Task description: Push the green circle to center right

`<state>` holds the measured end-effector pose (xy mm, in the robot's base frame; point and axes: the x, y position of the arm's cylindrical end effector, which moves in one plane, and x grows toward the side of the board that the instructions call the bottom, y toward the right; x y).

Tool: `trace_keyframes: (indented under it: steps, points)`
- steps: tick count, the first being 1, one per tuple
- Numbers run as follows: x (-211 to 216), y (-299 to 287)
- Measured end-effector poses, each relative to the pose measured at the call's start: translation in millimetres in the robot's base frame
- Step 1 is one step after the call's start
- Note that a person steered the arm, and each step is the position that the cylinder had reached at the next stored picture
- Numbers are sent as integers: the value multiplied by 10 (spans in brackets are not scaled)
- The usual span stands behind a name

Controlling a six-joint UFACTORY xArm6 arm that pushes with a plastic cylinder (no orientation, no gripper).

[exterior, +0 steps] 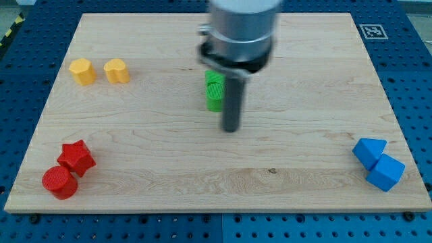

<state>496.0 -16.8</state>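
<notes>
The arm comes down from the view's top over the middle of the wooden board (169,169), its grey housing blurred, and ends in a straight dark rod. There are no fingers to open or close here and nothing is held; my tip (231,129) is moving near table height a little below the board's centre.

The green block (214,90) sits just to the view's left of the rod and slightly above the tip. Its right side is hidden behind the rod but its round top face shows, and I cannot say whether the rod touches it; they look pressed close together. The green block lies near the board's centre, slightly toward the top, well apart from the right edge.

In the upper left stand two yellow blocks side by side: a yellow hexagon-like block (82,71) and, just to its right, a second yellow block (117,70) with a notched top. In the lower left corner a red star (76,157) sits touching a red cylinder (59,182) below and to its left. At the lower right, near the board's edge, two blue blocks rest against each other: a blue triangular block (370,152) above and a blue cube (386,172) below it. A black-and-white marker tag (372,31) is at the board's upper right corner.
</notes>
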Motion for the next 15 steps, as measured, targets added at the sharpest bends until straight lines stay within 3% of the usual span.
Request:
trace_keyframes:
  steps: [1,3,7,9,11,13,14,15]
  points:
    - [-301,-396]
    - [-520,-387]
    - [-429,1346]
    - [-491,766]
    - [-671,1182]
    - [-670,1980]
    - [-669,1978]
    - [-579,1531]
